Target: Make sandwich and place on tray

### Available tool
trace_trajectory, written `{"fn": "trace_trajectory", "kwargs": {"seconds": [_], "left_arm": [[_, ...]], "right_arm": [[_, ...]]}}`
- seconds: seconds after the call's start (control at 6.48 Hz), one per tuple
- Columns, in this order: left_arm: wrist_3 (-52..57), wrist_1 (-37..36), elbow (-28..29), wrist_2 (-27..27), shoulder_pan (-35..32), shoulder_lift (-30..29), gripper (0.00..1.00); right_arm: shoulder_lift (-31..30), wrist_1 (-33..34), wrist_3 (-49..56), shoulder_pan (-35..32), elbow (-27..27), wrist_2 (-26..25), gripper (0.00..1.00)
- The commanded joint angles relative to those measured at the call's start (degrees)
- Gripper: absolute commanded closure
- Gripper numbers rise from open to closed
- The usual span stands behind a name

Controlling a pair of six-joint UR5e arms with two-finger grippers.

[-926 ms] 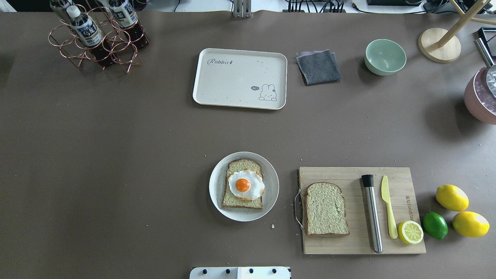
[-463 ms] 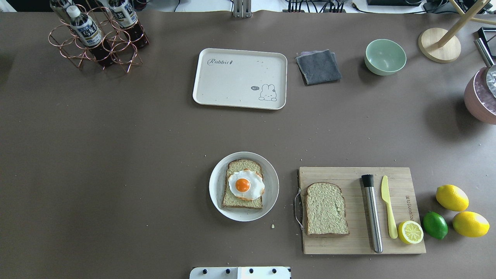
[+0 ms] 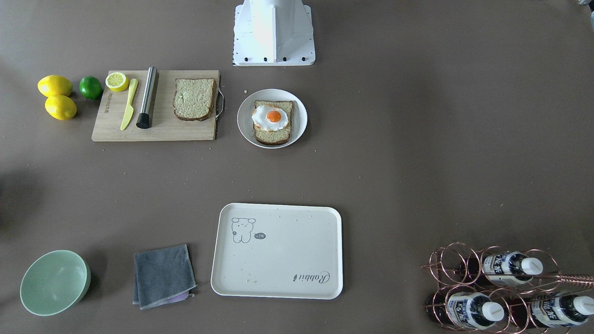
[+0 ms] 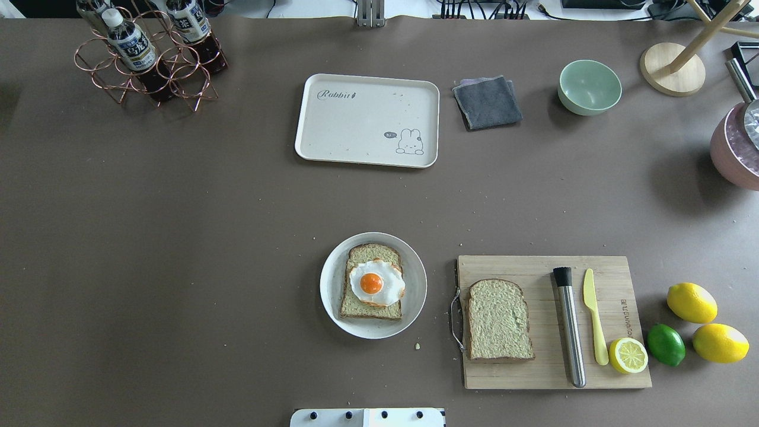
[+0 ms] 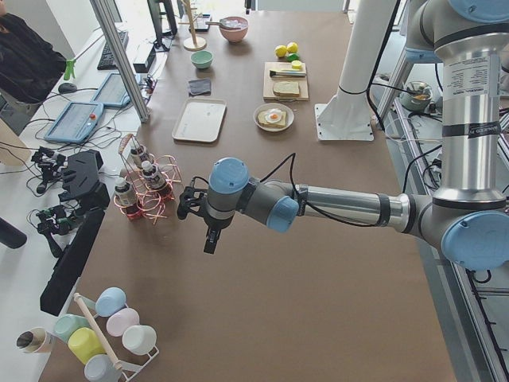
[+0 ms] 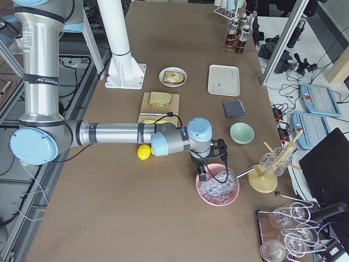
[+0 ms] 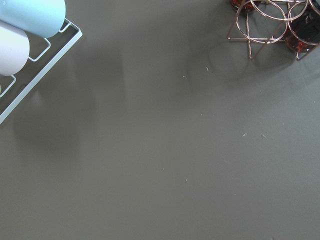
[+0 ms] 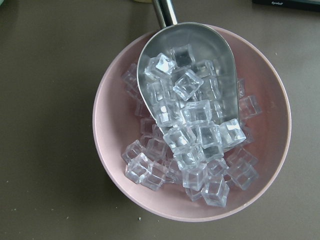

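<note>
Brown table point(image 4: 178, 237), cream tray point(image 4: 356, 118), possibly crumbs point(image 4: 417, 346)

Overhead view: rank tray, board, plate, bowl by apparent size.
1. board
2. tray
3. plate
4. bowl
That is by looks only: board and plate sit nearer the camera, so true sizes are unsure.

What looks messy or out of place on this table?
Nothing is spilled or broken. Small things only: the tray is flecked with specks, a crumb lies on the table by the plate, and a purple edge peeks from under the grey towel.
</note>
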State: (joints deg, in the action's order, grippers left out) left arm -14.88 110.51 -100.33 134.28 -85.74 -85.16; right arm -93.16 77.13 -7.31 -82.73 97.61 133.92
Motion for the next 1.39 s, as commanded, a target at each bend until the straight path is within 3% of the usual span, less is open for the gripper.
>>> {"fn": "trace_trajectory", "kwargs": {"seconds": [0.0,0.15,0.46,0.62,0.93,1.23], "left_arm": [[-5.46,-0.03,-1.87,0.11,1.26,-0.97,0.02],[-12.21,0.06,-3.63,-0.07,4.23,-1.24,0.02],[-24.25,0.06,-8.11,-0.59,9.68,-1.68,0.03],[-34.32,2.41,-10.48,-5.29,15.10,-2.29,0.03],[-42.82,6.63,-11.28,-8.74,21.37,-2.38,0.03],[-47.39,10.40,-11.73,-10.61,25.51,-1.59,0.03]], "right_arm": [[0.08,-0.13,-11.16,7.98,9.22,0.73,0.00],[1.82,-1.62,-21.06,13.16,11.70,0.30,0.00],[2.98,-11.61,-38.76,21.43,12.25,-2.41,0.00],[4.63,-14.61,-49.18,27.04,12.69,-6.52,0.00],[4.56,-16.31,-56.61,36.63,18.37,-10.41,0.00],[3.77,-16.05,-61.93,46.74,21.47,-18.74,0.00]]}}
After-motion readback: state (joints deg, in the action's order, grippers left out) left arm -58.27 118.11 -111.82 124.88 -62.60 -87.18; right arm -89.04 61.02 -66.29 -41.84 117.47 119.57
